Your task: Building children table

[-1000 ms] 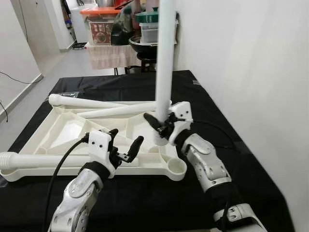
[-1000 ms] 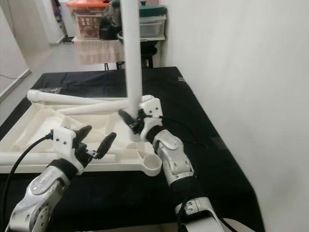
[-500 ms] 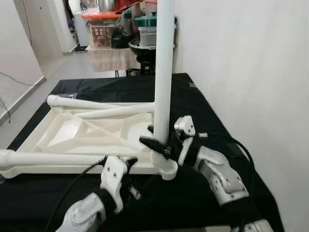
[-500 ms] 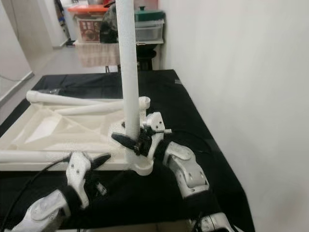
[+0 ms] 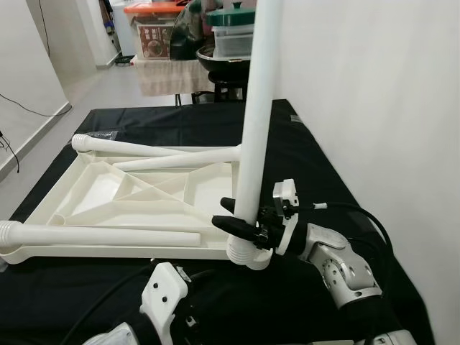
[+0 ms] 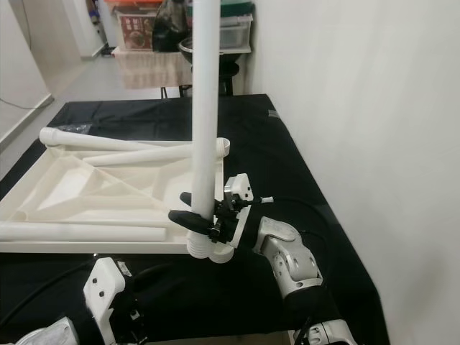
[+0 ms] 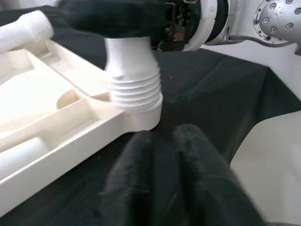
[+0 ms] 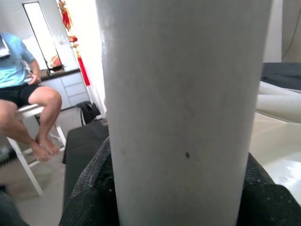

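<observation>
Seated person [image 8: 26, 89], storage boxes [image 5: 154, 29]

A white table leg [image 5: 255, 129] and cream tabletop [image 5: 136, 198] lie on a black cloth [image 5: 323, 187].

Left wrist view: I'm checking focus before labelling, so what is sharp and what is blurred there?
Left wrist view: the threaded leg end and corner socket are fairly sharp, while the left gripper in the foreground is a soft dark blur.
</observation>
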Controlling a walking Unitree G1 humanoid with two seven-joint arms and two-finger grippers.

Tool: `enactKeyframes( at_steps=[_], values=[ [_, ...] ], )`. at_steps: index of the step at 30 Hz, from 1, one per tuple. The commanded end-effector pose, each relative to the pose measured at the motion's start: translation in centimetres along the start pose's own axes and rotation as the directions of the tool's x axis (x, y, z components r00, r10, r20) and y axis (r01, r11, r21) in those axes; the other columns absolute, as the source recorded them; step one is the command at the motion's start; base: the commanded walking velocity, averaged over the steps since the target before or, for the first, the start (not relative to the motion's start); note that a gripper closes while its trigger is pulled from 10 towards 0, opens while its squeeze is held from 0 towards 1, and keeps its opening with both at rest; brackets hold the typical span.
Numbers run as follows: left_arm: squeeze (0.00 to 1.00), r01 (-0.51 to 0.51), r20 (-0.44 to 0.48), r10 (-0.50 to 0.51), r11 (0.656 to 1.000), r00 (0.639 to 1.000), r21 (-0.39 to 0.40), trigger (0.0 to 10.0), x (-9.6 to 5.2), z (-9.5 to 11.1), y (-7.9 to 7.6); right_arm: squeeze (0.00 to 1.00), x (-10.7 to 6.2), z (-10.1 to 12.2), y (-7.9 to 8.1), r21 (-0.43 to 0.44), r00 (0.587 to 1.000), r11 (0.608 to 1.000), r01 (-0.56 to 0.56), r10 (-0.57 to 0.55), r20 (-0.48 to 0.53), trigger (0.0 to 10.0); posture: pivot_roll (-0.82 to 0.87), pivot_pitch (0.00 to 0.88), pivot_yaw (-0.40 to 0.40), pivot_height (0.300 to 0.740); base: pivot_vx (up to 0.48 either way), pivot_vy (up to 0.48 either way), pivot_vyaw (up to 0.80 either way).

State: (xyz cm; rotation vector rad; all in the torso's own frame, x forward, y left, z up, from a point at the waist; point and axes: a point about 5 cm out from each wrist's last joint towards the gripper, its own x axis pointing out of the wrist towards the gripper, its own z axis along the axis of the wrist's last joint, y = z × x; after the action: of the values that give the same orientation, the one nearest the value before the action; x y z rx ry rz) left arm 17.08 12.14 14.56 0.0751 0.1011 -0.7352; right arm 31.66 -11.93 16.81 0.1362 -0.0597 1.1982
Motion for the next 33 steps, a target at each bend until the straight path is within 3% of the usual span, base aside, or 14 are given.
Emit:
enactKeyframes(
  at_steps=[1, 16, 17, 20, 21, 22, 23, 29, 30, 32, 33],
  values=[
    [0.00, -0.021, -0.018, 0.022, 0.999, 1.000, 0.028, 0.0, -0.5, 0.2, 0.3, 0.00, -0.1, 0.5, -0.2, -0.027, 1.000, 1.000, -0.015, 0.015, 0.007, 10.0, 0.10, 0.179, 0.015, 0.740, 0.000, 0.000, 0.00],
    [0.00, -0.012, -0.028, 0.014, 0.998, 1.000, 0.056, 0.0, -1.4, 1.2, -0.5, 0.00, -1.5, 0.5, -0.5, -0.145, 0.993, 0.988, -0.043, 0.026, -0.114, 10.0, 0.08, 0.249, 0.024, 0.740, 0.000, 0.000, 0.00],
    [0.00, -0.014, -0.038, 0.017, 0.998, 0.999, 0.056, 0.6, -1.7, 1.2, -0.7, 0.00, -1.8, 0.7, -0.8, -0.164, 0.993, 0.986, -0.026, 0.006, -0.121, 10.0, 0.07, 0.257, 0.024, 0.740, 0.000, 0.000, 0.00],
    [0.00, -0.015, -0.039, 0.017, 0.998, 0.999, 0.056, 0.6, -1.7, 1.2, -0.7, 0.00, -1.9, 0.7, -0.9, -0.165, 0.993, 0.986, -0.026, 0.005, -0.122, 10.0, 0.07, 0.257, 0.024, 0.740, 0.000, 0.000, 0.00],
    [0.00, -0.011, -0.042, 0.014, 0.999, 0.999, 0.052, 4.8, -1.7, 1.3, -0.8, 0.00, -1.9, 0.8, -0.9, -0.169, 0.992, 0.985, -0.031, 0.010, -0.126, 10.0, 0.07, 0.260, 0.025, 0.740, 0.000, 0.000, 0.00],
    [0.00, -0.011, -0.042, 0.014, 0.999, 0.999, 0.052, 4.8, -1.7, 1.3, -0.8, 0.00, -1.9, 0.8, -0.9, -0.169, 0.992, 0.985, -0.031, 0.010, -0.126, 10.0, 0.07, 0.260, 0.025, 0.740, 0.000, 0.000, 0.00],
    [0.00, -0.010, -0.044, 0.013, 0.999, 0.999, 0.052, 10.0, -1.8, 1.3, -0.9, 0.00, -1.8, 0.9, -0.8, -0.174, 0.992, 0.984, -0.032, 0.011, -0.123, 10.0, 0.08, 0.262, 0.025, 0.740, 0.000, 0.000, 0.00],
    [0.00, -0.009, -0.050, 0.012, 0.999, 0.999, 0.052, 10.0, -1.9, 1.4, -1.0, 0.00, -1.6, 0.7, -0.7, -0.200, 0.992, 0.979, -0.043, 0.017, -0.127, 10.0, 0.08, 0.264, 0.025, 0.740, 0.000, 0.000, 0.00],
    [0.00, -0.008, -0.053, 0.011, 0.999, 0.999, 0.051, 10.0, -2.0, 1.4, -1.1, 0.00, -1.5, 0.5, -0.6, -0.219, 0.992, 0.975, -0.038, 0.010, -0.126, 10.0, 0.08, 0.266, 0.026, 0.740, 0.000, 0.000, 0.00],
    [0.00, -0.007, -0.061, 0.010, 0.999, 0.998, 0.053, 10.0, -2.3, 1.4, -1.3, 0.00, -1.4, 0.6, -0.6, -0.341, 0.992, 0.940, -0.018, -0.027, -0.127, 10.0, 0.09, 0.271, 0.026, 0.740, 0.000, 0.000, 0.00],
    [0.00, -0.007, -0.061, 0.010, 0.999, 0.998, 0.053, 10.0, -2.3, 1.4, -1.3, 0.00, -1.4, 0.6, -0.6, -0.341, 0.992, 0.940, -0.018, -0.027, -0.127, 10.0, 0.09, 0.271, 0.026, 0.740, 0.000, 0.000, 0.00]
  ],
)
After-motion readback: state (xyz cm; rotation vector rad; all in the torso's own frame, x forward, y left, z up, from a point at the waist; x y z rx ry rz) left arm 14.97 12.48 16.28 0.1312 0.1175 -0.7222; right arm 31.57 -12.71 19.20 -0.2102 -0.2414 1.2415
